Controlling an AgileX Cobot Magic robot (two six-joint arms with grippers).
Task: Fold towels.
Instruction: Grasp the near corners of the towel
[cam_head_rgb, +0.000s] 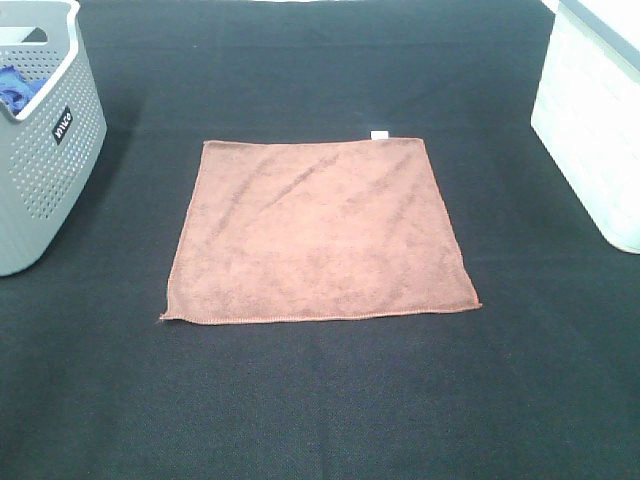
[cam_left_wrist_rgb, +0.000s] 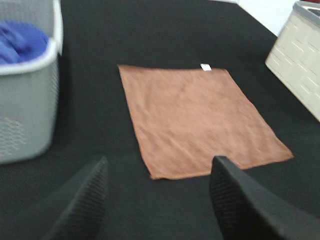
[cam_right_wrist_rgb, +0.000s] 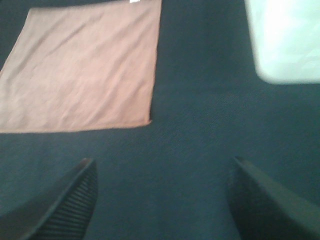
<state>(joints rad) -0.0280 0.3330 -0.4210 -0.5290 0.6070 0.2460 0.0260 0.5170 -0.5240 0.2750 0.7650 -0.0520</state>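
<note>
The brown towel (cam_head_rgb: 318, 232) lies flat and unfolded in the middle of the black table, with its small white tag (cam_head_rgb: 379, 135) at the far edge. It also shows in the left wrist view (cam_left_wrist_rgb: 200, 117) and in the right wrist view (cam_right_wrist_rgb: 82, 67). Neither arm shows in the exterior high view. My left gripper (cam_left_wrist_rgb: 157, 192) is open and empty, hovering short of the towel's near left corner. My right gripper (cam_right_wrist_rgb: 162, 195) is open and empty, over bare table off the towel's near right corner.
A grey perforated basket (cam_head_rgb: 40, 140) with blue cloth (cam_left_wrist_rgb: 20, 40) inside stands at the far left. A white bin (cam_head_rgb: 595, 120) stands at the far right. The black tabletop (cam_head_rgb: 320, 400) surrounds the towel.
</note>
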